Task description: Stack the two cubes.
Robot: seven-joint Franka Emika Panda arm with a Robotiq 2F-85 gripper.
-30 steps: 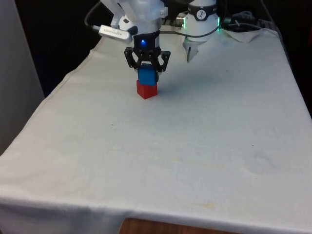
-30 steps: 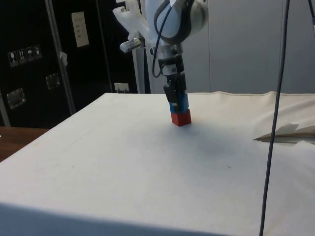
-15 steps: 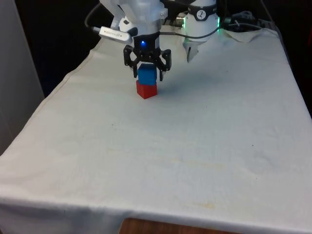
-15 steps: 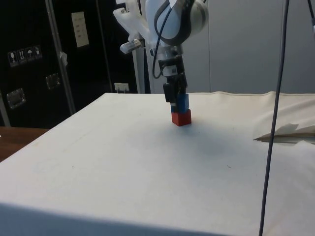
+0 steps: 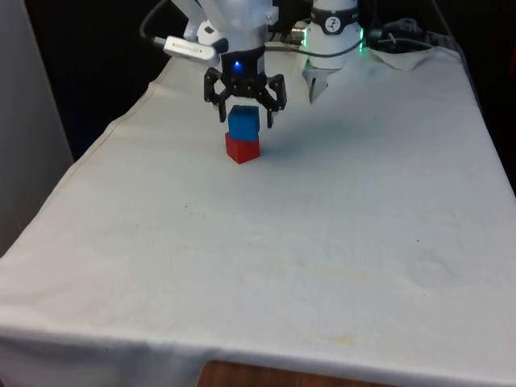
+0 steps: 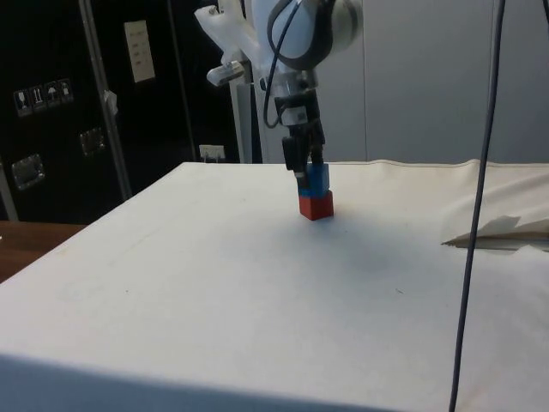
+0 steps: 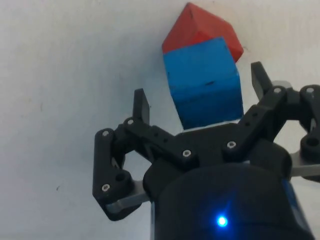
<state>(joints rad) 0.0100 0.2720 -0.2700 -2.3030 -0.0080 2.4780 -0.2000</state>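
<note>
On red cube (image 5: 242,149), blue cube (image 5: 243,122).

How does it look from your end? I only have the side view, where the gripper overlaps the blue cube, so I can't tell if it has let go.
Observer: In the front view the gripper is open, a finger on each side of the blue cube with gaps between.
Operator: Is the blue cube sitting square on the red one?
Observer: The wrist view shows it rests on the red cube but turned relative to it, with a red corner poking out past the blue.
Operator: Anything near the stack on the cloth?
Observer: In the front view the white cloth around the stack is bare.
</note>
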